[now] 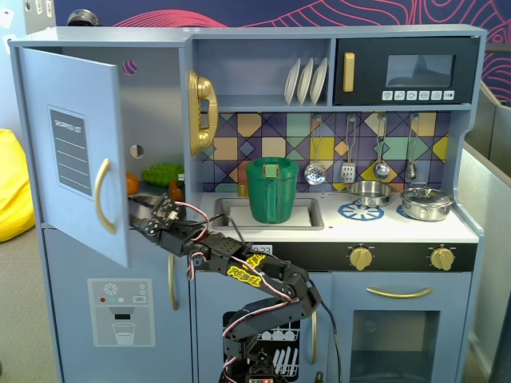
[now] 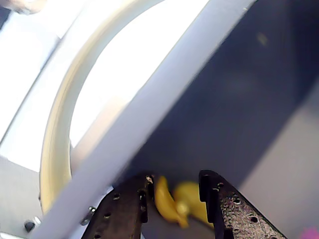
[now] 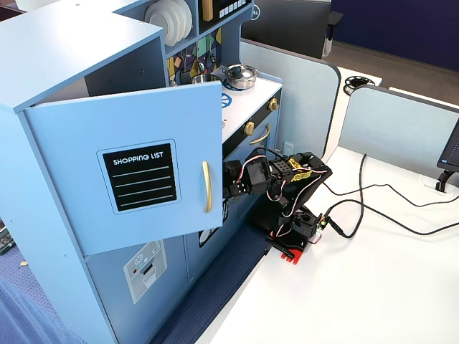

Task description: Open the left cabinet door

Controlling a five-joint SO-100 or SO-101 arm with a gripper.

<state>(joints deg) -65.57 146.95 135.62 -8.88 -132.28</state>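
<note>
The left cabinet door [image 1: 72,144], blue-grey with a black "SHOPPING LIST" panel and a curved gold handle [image 1: 102,195], stands swung wide open; it also shows in the other fixed view [image 3: 136,172]. My gripper [image 1: 137,214] reaches in behind the door's free edge, at about the height of the handle's lower end, its tips partly hidden by the door. In the wrist view the gripper [image 2: 174,181] is open with the door's edge [image 2: 149,114] just left of the left finger [image 2: 129,209]. The handle [image 2: 57,129] curves beyond. A blurred yellow thing [image 2: 172,199] shows in the gap.
Green and orange toy food [image 1: 162,174] lies inside the opened cabinet. Below is the door with the water-dispenser graphic [image 1: 120,311]. A green pitcher [image 1: 271,191] stands in the sink, and a gold phone [image 1: 201,112] hangs beside the cabinet. The arm's base and cables sit on the white table [image 3: 373,287].
</note>
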